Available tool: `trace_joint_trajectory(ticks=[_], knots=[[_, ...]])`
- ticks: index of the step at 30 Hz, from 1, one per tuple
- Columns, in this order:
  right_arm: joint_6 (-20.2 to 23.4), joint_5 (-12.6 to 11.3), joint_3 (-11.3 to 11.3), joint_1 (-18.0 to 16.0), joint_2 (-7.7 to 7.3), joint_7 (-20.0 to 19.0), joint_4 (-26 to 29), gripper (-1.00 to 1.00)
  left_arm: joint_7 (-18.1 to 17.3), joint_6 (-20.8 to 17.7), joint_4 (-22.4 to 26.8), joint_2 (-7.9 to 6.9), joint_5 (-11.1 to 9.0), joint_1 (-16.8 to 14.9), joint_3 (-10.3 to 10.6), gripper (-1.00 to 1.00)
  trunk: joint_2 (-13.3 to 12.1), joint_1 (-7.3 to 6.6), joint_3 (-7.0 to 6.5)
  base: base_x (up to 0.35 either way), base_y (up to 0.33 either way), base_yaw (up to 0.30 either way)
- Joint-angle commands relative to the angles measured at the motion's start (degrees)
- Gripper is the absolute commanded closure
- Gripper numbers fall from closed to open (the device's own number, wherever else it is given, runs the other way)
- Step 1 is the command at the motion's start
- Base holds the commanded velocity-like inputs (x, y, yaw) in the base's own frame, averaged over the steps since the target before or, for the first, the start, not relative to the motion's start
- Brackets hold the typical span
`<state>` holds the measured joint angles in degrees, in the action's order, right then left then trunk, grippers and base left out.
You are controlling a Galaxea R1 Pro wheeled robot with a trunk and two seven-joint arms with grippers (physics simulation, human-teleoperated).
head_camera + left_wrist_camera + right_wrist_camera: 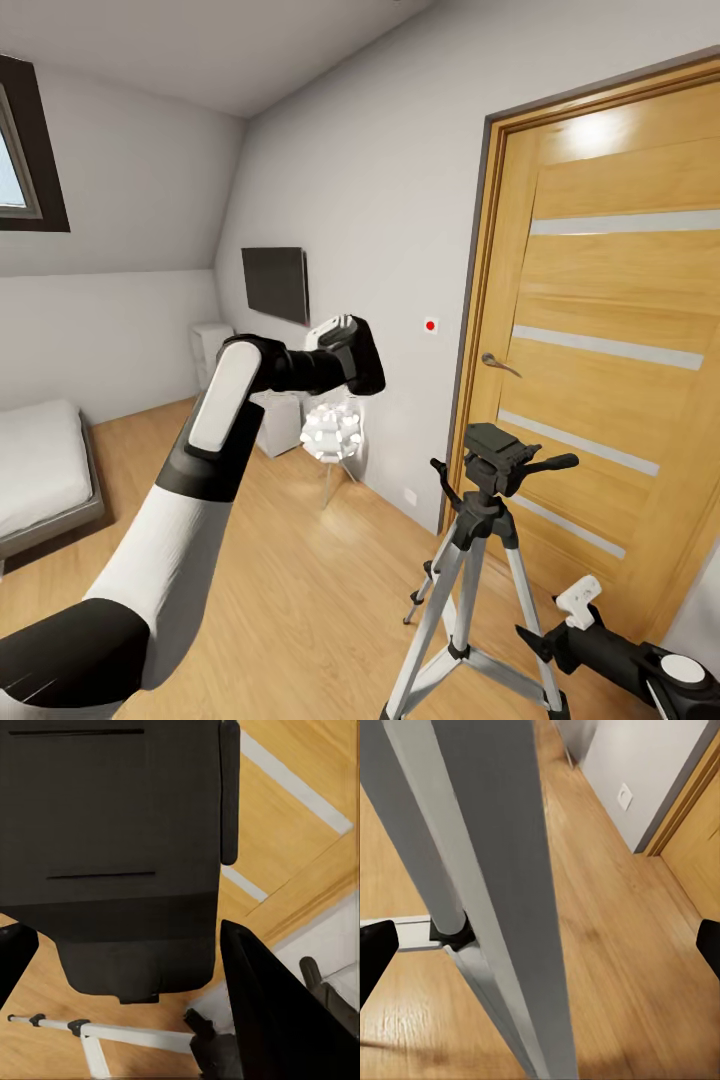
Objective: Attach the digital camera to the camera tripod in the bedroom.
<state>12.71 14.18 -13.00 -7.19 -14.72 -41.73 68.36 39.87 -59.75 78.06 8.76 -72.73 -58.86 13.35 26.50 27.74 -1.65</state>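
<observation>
From the head camera, the left gripper [350, 355] is raised, holding the camera [362, 352] above and left of the tripod [480, 560], which stands by the door [610, 330].

Left wrist: the camera [112, 855] sits clamped between the fingers [285, 1020].

Right wrist: a tripod leg [502, 892] runs between widely parted fingertips [375, 952] (jaws open, gripping nothing).

black digital camera [352, 352] held aloft, well above the upright silver-legged camera tripod [487, 560].
</observation>
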Motion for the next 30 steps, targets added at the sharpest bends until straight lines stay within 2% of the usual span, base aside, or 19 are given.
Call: trace_joint_trajectory(ticks=[1,3,5,10,18,23,30], knots=[[0.25,0.28,-0.10,-0.11,0.03,-0.36,-0.06,-1.00,1.23,-0.25,0.04,0.01,-1.38,-0.30,0.28,1.00,0.04,0.02,0.03,0.000,0.000,0.000],[0.15,0.26,-0.10,-0.65,0.03,-0.38,-0.98,-1.00,2.76,-0.25,0.07,0.02,-4.03,-0.81,1.15,1.00,0.04,0.02,0.03,0.000,0.000,0.000],[-0.32,0.21,-0.10,-1.04,0.04,-0.46,-1.78,-1.00,3.36,-0.25,0.06,0.05,-5.16,-1.00,1.53,1.00,0.04,0.02,0.03,0.000,0.000,0.000],[-3.14,0.27,-0.10,-1.68,0.04,-0.57,-3.06,-1.00,4.10,-0.25,0.16,0.10,-7.09,-1.27,2.03,1.00,0.04,0.02,0.03,0.000,0.000,0.000],[-4.38,0.34,0.13,-1.84,0.10,-0.82,-3.52,-1.00,4.44,-0.25,0.27,-0.04,-10.78,-1.36,1.92,1.00,0.04,0.02,0.03,0.000,0.000,0.000],[-4.62,0.39,0.23,-1.89,0.13,-0.81,-4.53,-1.00,4.48,-0.25,0.78,-0.09,-11.82,-1.25,1.76,1.00,0.04,0.02,0.03,0.000,0.000,0.000],[-8.27,0.30,0.23,-2.77,1.11,-0.73,-7.24,-1.00,4.47,-0.25,1.95,-0.28,-15.43,-1.09,2.02,1.00,0.04,0.02,0.03,0.000,0.000,0.000]])
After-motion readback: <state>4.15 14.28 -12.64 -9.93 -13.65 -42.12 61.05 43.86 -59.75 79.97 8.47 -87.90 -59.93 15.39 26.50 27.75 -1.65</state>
